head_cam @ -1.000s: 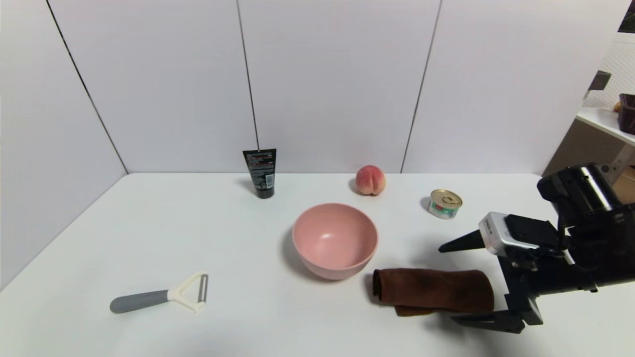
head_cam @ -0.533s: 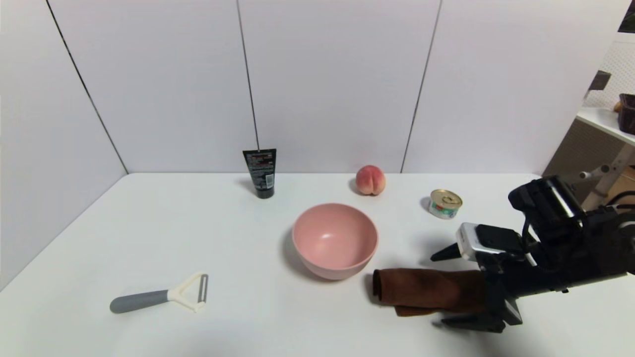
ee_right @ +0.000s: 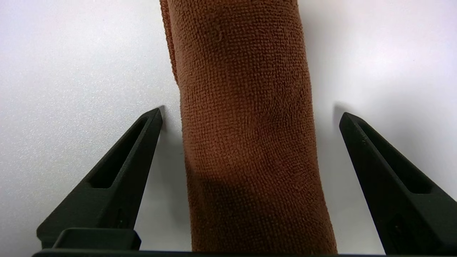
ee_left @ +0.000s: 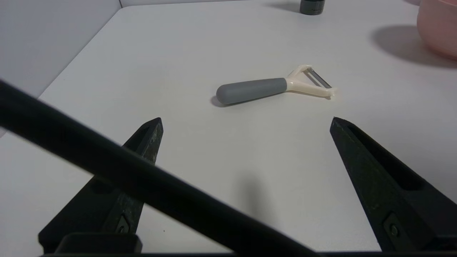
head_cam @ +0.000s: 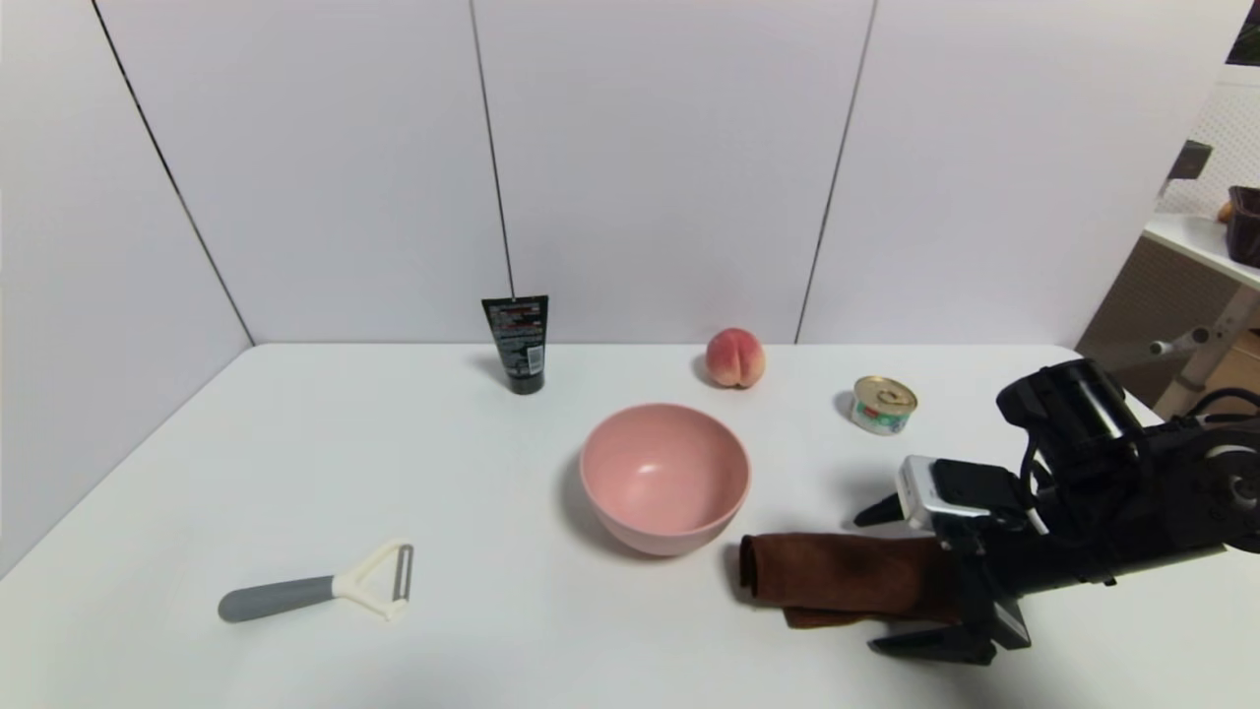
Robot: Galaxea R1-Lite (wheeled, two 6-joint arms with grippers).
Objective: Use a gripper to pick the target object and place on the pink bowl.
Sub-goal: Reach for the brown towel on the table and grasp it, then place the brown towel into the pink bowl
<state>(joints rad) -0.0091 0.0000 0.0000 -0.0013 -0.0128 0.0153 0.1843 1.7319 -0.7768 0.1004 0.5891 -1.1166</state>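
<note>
The black squeeze tube (head_cam: pixel 515 344) standing cap-down at the back of the white table (head_cam: pixel 295 463) is carrying white and red print, too small to read. The small round tin can (head_cam: pixel 883 404) is showing a green and white label around its side, also unreadable, with a ring-pull lid facing up. No other writing is showing.

The right gripper (head_cam: pixel 882 579), black with 2 pointed fingers and a white-silver block near the wrist, is sitting low over the right end of the dark brown folded terry cloth bundle (head_cam: pixel 845 579). Its fingers are standing wide apart, 1 on the far side of the cloth and 1 on the near side. In the right wrist view the cloth (ee_right: pixel 246 142) is running up between the 2 fingertips (ee_right: pixel 151 123), with a sliver of table showing on each side, so neither finger is pressing it.

The cloth is lying flat on the table, its left end just beside the near right side of the round matte pink plastic bowl (head_cam: pixel 664 477).

The left gripper (ee_left: pixel 246 119) is hovering above the near left part of the table, fingers spread wide and holding nothing, facing the grey-handled cream peeler (ee_left: pixel 271 86).

A pink-orange peach (head_cam: pixel 734 357) is resting behind the bowl.
</note>
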